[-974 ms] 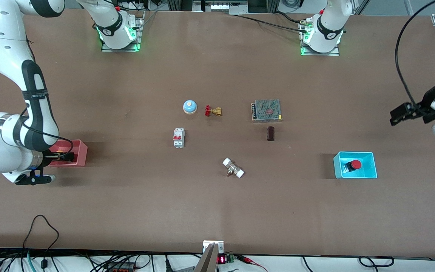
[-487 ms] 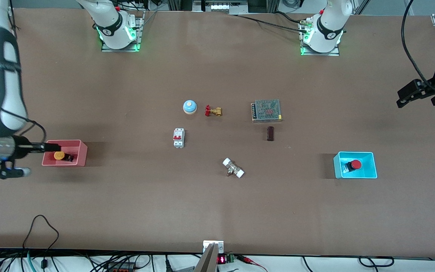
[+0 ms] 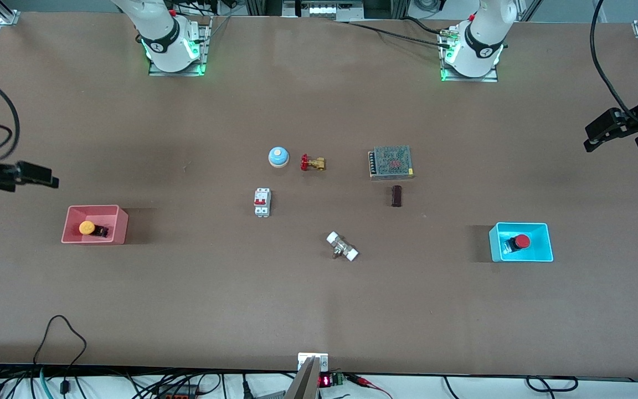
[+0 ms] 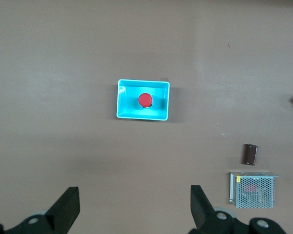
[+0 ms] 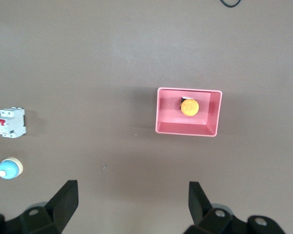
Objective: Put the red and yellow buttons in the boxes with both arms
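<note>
Now two buttons [image 3: 87,227] [image 3: 521,241]; two boxes [image 3: 119,227] [image 3: 540,252]; one each.

No lettering, brand or number can be read anywhere. The small board [image 3: 332,380] at the table edge nearest the front camera carries a lit red display, but its digits are too small to make out. The metal-mesh power supply [image 4: 251,191] bears a small yellow sticker at one corner, its print illegible. The black bands on the two arm bases [image 3: 159,44] each show a white mark that cannot be read
</note>
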